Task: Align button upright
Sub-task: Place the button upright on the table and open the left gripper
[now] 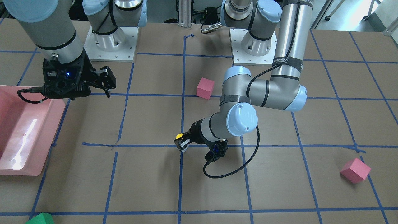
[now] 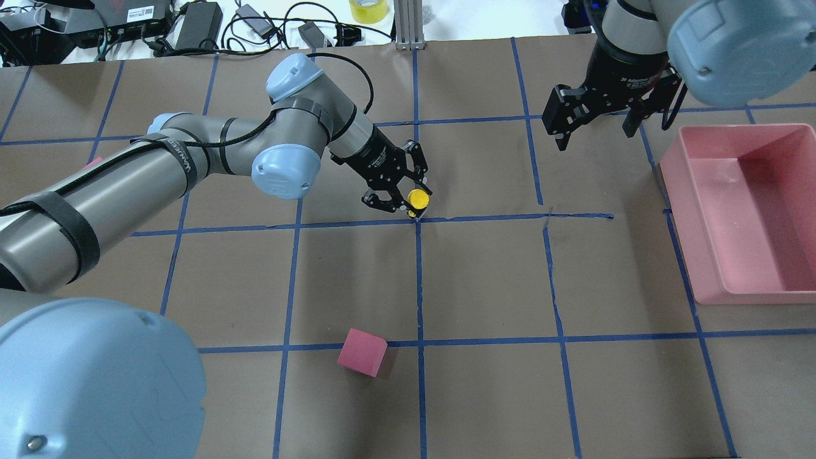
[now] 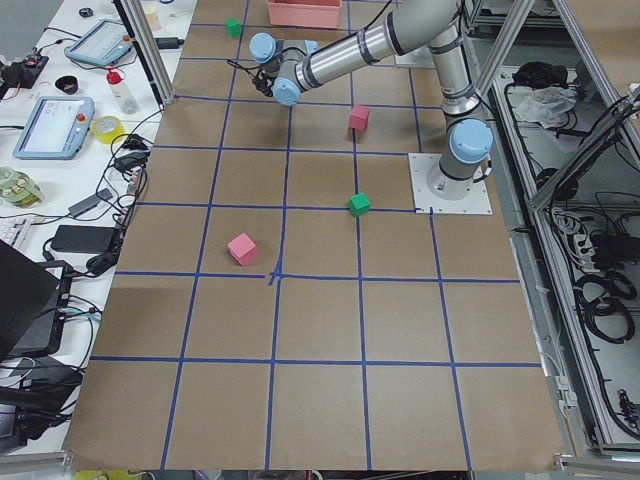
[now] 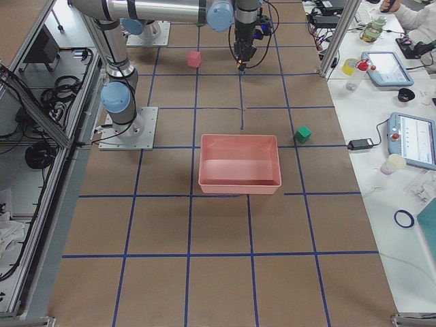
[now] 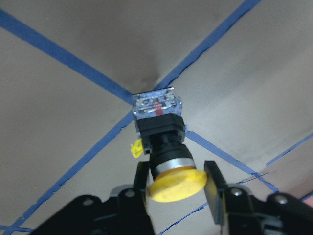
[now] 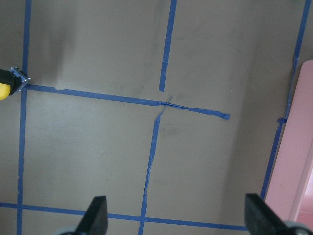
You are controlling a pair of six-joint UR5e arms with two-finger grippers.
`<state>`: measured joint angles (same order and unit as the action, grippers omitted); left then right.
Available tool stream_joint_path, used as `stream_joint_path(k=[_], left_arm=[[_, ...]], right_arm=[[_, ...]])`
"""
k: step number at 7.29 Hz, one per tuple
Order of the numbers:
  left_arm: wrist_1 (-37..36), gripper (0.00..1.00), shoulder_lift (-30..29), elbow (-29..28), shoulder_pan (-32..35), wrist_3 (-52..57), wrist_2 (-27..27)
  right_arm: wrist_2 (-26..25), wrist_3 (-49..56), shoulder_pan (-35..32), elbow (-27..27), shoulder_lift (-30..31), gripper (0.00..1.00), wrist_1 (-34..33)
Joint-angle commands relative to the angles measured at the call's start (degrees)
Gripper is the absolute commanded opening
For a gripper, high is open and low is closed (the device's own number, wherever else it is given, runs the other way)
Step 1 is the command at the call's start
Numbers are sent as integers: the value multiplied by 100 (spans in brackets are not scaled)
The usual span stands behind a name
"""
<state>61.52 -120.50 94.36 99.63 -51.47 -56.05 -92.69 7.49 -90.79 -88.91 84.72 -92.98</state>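
Observation:
The button [image 5: 164,147] has a yellow cap, a black collar and a grey contact block. My left gripper [image 5: 176,178] is shut on it, one finger on each side of the cap. The contact block points down onto a blue tape crossing, and the cap [image 2: 418,199] is uppermost, slightly tilted. In the front-facing view the button [image 1: 179,137] sits at the tip of my left gripper [image 1: 182,145] near the table's middle. My right gripper [image 2: 596,131] is open and empty, held above the table beside the pink bin. Its wrist view shows the button [image 6: 7,85] at the far left edge.
A pink bin [image 2: 679,229] stands on my right side. One pink cube [image 2: 362,352] lies close to my base, another pink cube [image 1: 355,170] lies far out on my left. A green cube [image 1: 40,218] sits at the far edge. Blue tape lines grid the brown paper.

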Motion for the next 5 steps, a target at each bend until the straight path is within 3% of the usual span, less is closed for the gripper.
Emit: stream_joint_path(k=[1, 2, 3, 5], left_arm=[[0, 11, -17, 29, -5, 14, 50], [-8, 68, -8, 73, -5, 109, -2], [-8, 98, -8, 73, -5, 137, -3], [0, 100, 166, 12, -5, 111, -38]], right_arm=[[6, -11, 0, -4, 1, 100, 0], [-3, -11, 0, -12, 1, 100, 8], [6, -11, 0, -12, 1, 100, 0], [59, -46, 0, -12, 10, 100, 0]])
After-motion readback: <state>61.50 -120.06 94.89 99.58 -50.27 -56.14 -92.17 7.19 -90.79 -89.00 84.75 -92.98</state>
